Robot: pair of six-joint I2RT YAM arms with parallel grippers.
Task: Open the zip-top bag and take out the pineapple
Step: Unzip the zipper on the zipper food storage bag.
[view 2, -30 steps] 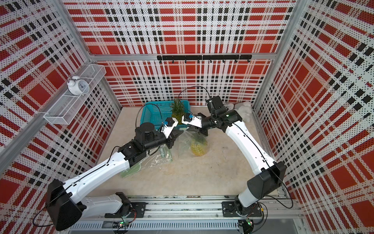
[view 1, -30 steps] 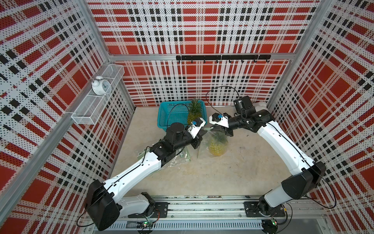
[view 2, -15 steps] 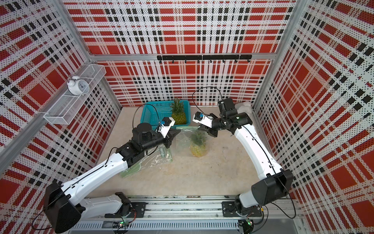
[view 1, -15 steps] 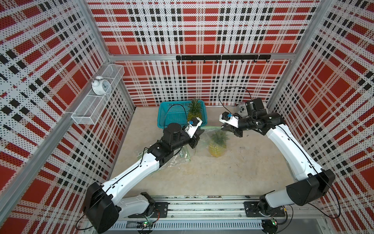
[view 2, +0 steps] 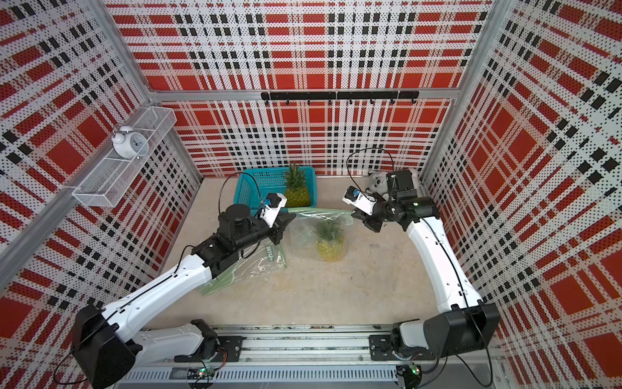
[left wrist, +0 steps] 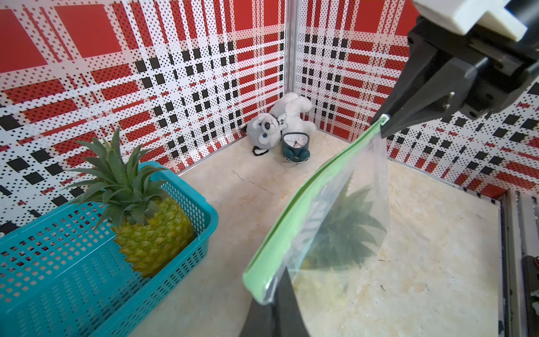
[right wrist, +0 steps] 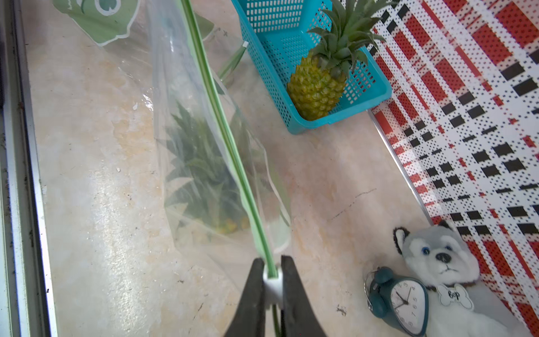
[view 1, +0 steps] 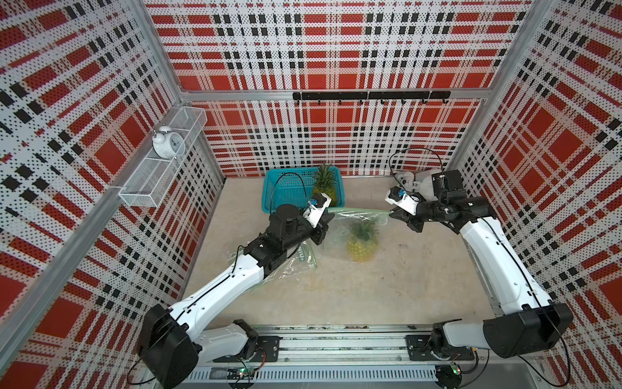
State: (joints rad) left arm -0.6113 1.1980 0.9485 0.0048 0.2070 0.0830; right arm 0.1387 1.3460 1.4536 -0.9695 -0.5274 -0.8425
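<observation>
Three walls (view 1: 319, 50) of perforated panel printed in red, black and white plaid enclose a pale, marbled beige surface (view 1: 387, 286). Aluminium posts stand at the two back corners. A black hook rail (view 1: 370, 95) runs across the back wall. A white wire shelf (view 1: 161, 168) is fixed to the left wall and holds a white alarm clock (view 1: 166, 144). A metal rail (view 1: 336, 347) runs along the front edge of the surface. Lighting is bright and even.

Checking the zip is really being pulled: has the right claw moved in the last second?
Yes. The right claw, shut on the zip-top bag's slider, has travelled away from the blue basket toward the plush husky's corner.
</observation>
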